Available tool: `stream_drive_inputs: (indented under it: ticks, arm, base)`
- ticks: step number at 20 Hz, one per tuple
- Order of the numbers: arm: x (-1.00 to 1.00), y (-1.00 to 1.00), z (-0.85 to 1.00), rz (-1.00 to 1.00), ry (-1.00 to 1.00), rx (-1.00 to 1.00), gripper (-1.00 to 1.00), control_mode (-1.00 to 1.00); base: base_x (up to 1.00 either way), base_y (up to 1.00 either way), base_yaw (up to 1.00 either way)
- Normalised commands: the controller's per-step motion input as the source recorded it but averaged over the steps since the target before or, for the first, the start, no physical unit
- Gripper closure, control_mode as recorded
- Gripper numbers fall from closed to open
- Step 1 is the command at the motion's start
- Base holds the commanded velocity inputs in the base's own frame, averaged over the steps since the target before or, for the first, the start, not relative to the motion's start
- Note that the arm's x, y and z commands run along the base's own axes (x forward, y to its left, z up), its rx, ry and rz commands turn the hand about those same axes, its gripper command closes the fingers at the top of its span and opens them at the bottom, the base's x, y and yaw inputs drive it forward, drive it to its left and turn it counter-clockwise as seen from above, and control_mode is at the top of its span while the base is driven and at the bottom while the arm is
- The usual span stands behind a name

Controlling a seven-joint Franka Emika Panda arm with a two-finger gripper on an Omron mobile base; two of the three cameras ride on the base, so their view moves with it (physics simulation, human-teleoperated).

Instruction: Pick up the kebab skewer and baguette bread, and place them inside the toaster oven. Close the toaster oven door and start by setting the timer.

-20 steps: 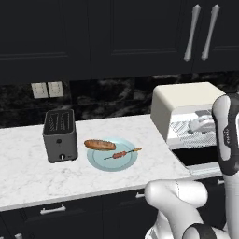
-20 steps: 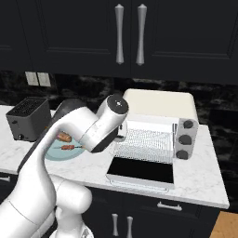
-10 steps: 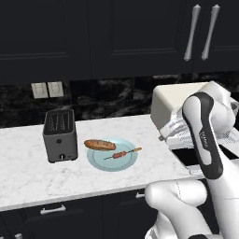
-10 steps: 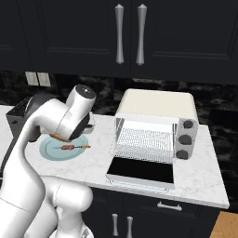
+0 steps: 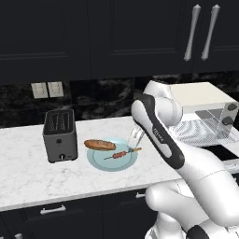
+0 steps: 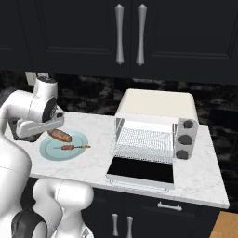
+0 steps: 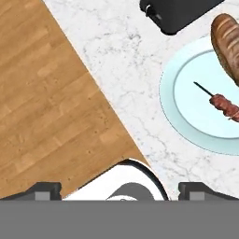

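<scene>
On the marble tabletop (image 5: 28,172), a pale blue plate (image 5: 100,163) carries the baguette bread (image 5: 99,144) and, just beside it, the kebab skewer (image 5: 120,154); the two lie apart from each other. Left of the plate stands a dark slot toaster (image 5: 59,136). Well to the right sits the toaster oven (image 6: 155,125), its wire rack (image 6: 144,145) exposed and the toaster oven door (image 6: 142,171) folded down flat in front of it. The arm reaches over toward the plate, and the gripper (image 5: 136,137) hangs above the plate's right edge, near the skewer's handle end. Its fingertips (image 7: 46,191) stand wide apart at the bottom of the hand view, with nothing between them. That view looks down on the tabletop edge, the wooden floor (image 7: 42,102), and the plate.
</scene>
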Motion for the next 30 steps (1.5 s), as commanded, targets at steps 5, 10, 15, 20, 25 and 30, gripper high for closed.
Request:
stream_drive_inputs:
  ticks: [5, 10, 15, 20, 25, 30]
  arm:
    - [0.03, 0.26, -0.54, 0.15, -0.19, -0.24, -1.0, -1.0]
    - [0.36, -0.09, -0.13, 0.0, -0.05, -0.06, -1.0, -1.0]
    - [0.68, -0.05, -0.01, 0.0, 0.0, 0.0, -1.0, -1.0]
    - [0.87, 0.03, -0.29, -0.02, 0.0, 0.0, -1.0, -1.0]
    - [0.5, 0.0, -0.51, 0.0, 0.01, -0.04, -1.0, -1.0]
    - [0.47, 0.0, -0.32, 0.0, 0.01, -0.03, -1.0, -1.0]
  base:
    - [0.0, 0.0, 0.0]
    - [0.0, 0.0, 0.0]
    - [0.0, 0.0, 0.0]
    - [0.0, 0.0, 0.0]
    - [0.0, 0.0, 0.0]
    - [0.0, 0.0, 0.0]
